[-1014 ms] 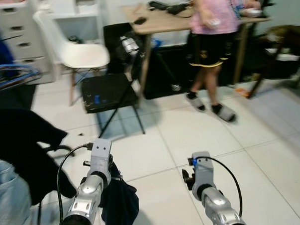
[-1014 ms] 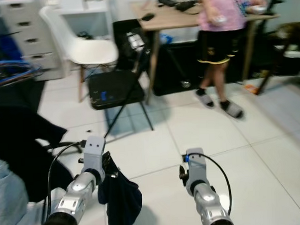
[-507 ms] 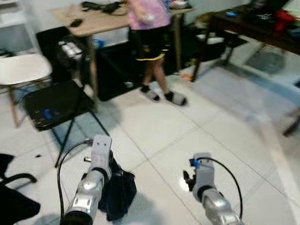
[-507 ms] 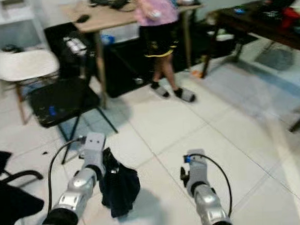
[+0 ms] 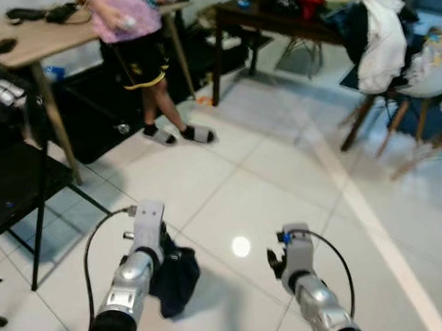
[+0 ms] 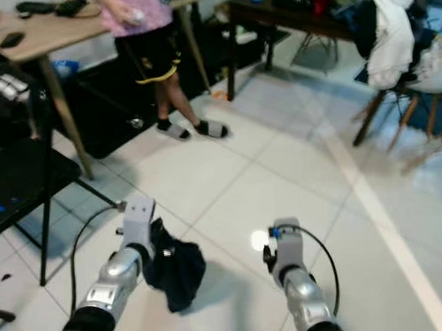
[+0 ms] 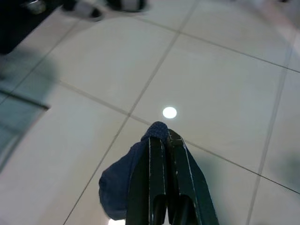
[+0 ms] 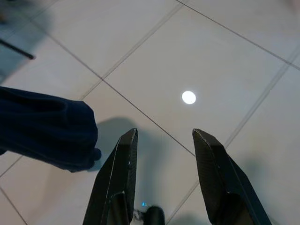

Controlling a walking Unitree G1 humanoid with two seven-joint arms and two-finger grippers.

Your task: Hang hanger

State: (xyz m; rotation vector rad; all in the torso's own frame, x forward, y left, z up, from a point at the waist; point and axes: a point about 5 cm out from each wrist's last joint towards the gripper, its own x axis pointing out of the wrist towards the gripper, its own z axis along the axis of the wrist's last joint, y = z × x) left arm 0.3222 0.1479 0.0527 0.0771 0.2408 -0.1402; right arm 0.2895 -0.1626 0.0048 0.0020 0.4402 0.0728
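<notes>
My left gripper (image 7: 161, 137) is shut on a bunched dark navy garment (image 7: 123, 174) that hangs from its fingers above the white tiled floor. In the eye views the garment (image 5: 176, 279) droops just beside the left wrist. No hanger can be made out in it. My right gripper (image 8: 164, 135) is held out at the same height, open, with nothing between its fingers (image 8: 123, 154). The navy garment (image 8: 44, 126) hangs off to one side of it, apart from the fingers.
A person (image 5: 131, 45) in a pink top and black shorts stands by a wooden table (image 5: 36, 40) ahead on the left. A black folding chair (image 5: 16, 182) is at the left. A dark table (image 5: 273, 13) and a chair draped in clothes (image 5: 381, 41) stand at the right.
The whole view has swung to the right: the white chair and drawers left the picture, the dark table and clothes-draped chair came in. Both grippers hold the same pose.
</notes>
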